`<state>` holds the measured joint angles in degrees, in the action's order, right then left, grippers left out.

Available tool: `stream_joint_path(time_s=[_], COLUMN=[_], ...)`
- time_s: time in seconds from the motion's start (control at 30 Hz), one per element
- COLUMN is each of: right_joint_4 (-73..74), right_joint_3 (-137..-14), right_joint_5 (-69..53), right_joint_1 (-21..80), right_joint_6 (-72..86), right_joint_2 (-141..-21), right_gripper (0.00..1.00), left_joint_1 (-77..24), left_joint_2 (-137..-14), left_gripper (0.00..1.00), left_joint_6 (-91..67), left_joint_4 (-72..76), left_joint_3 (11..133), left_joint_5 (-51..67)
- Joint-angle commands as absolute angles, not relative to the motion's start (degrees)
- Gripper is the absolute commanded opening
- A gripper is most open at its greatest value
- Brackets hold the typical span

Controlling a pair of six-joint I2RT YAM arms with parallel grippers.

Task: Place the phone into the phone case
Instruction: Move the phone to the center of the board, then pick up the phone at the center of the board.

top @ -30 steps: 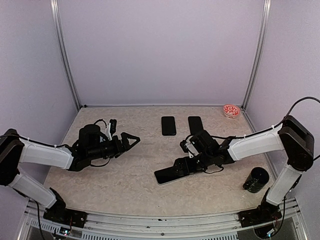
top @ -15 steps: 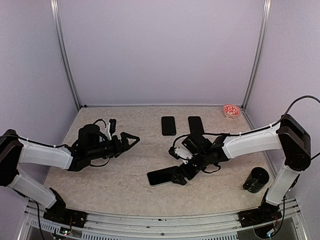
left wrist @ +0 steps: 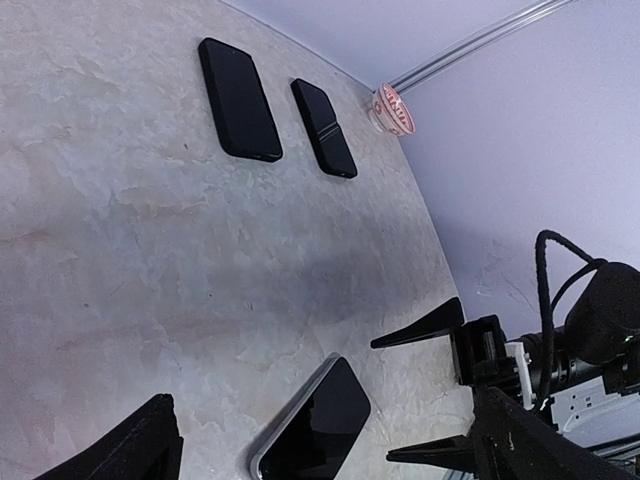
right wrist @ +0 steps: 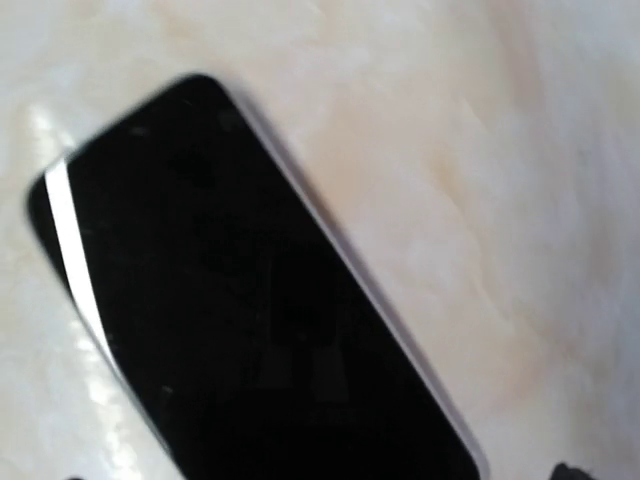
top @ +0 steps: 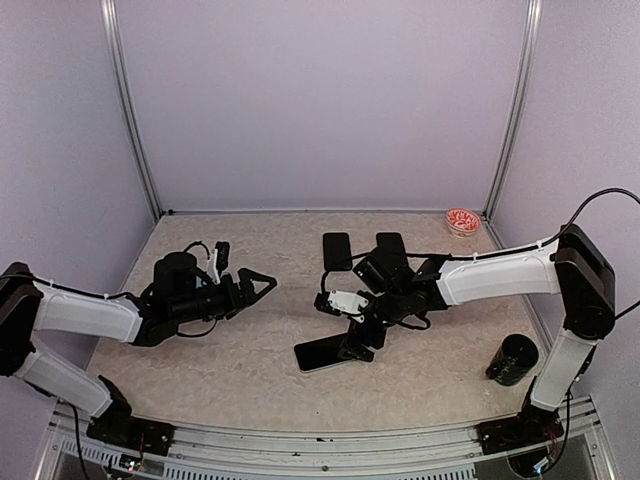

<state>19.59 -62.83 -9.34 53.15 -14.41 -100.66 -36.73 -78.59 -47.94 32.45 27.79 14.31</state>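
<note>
The phone [top: 322,354], dark-screened with a silver edge, lies flat on the table's front middle; it also shows as phone [left wrist: 312,425] and fills the blurred right wrist view as phone [right wrist: 240,300]. My right gripper [top: 345,326] hovers over its right end, fingers [left wrist: 420,328] spread wide and holding nothing. My left gripper [top: 250,270] stands open to the phone's left, apart from it. Two flat black slabs [top: 337,251] [top: 390,243] lie at the back; I cannot tell which is the phone case.
A small red-and-white bowl [top: 463,221] sits in the back right corner. A black cylinder [top: 513,360] stands at the front right by the right arm's base. Metal frame posts and pale walls close off the table [top: 250,370].
The phone slid a little left toward the table's middle. My right gripper swung left and back, now standing over the phone's right end. The left arm barely shifted.
</note>
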Motion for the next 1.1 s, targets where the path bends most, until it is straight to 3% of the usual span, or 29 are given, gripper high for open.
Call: stream_joint_path(time_s=[0.0, 0.3, 1.07], right_joint_4=[16.18, 15.75, 10.08], right_joint_3=[-62.56, -65.04, -66.08], right_joint_5=[-14.46, -25.47, -26.18], right_joint_1=[53.90, 53.96, 53.19], right_joint_6=[-25.70, -32.49, -36.15], right_joint_2=[-100.93, -106.92, -116.16], right_gripper=[1.00, 1.00, 1.00], left_joint_1=[-36.69, -36.42, -35.43], left_joint_2=[-75.77, -73.70, -71.95], left_gripper=[0.99, 0.99, 0.99], left_joint_6=[-47.20, -48.11, -48.88], left_joint_4=[31.75, 31.55, 32.04], left_joint_3=[26.41, 25.20, 22.79], left_joint_5=[12.81, 11.36, 11.34])
